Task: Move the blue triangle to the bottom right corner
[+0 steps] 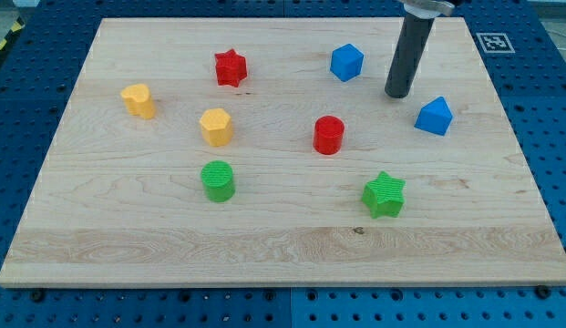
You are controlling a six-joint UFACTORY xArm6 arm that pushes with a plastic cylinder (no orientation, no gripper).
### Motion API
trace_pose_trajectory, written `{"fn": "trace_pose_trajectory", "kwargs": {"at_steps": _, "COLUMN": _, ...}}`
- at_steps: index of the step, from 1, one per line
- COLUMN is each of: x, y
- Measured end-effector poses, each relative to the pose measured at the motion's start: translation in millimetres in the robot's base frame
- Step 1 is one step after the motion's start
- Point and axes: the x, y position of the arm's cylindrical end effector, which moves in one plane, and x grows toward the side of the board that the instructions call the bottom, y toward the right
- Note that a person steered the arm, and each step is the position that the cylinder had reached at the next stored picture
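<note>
The blue triangle (434, 116) lies on the wooden board near the view's right edge, a bit above mid-height. My tip (397, 94) stands just to its upper left, a short gap away, not touching it. A blue cube-like block (346, 62) sits left of the tip, near the view's top. The board's bottom right corner (547, 269) lies well below the triangle.
A green star (384, 194) lies below and left of the triangle. A red cylinder (328, 135), red star (231, 67), green cylinder (217, 180) and two yellow blocks (215, 126) (138, 100) lie further left. The board (283, 255) rests on a blue pegboard table.
</note>
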Motion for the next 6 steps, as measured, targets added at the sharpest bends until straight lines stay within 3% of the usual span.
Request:
{"fn": "trace_pose_trajectory", "kwargs": {"at_steps": 2, "x": 30, "y": 1}}
{"fn": "trace_pose_trajectory", "kwargs": {"at_steps": 4, "x": 17, "y": 8}}
{"fn": "trace_pose_trajectory", "kwargs": {"at_steps": 6, "x": 32, "y": 35}}
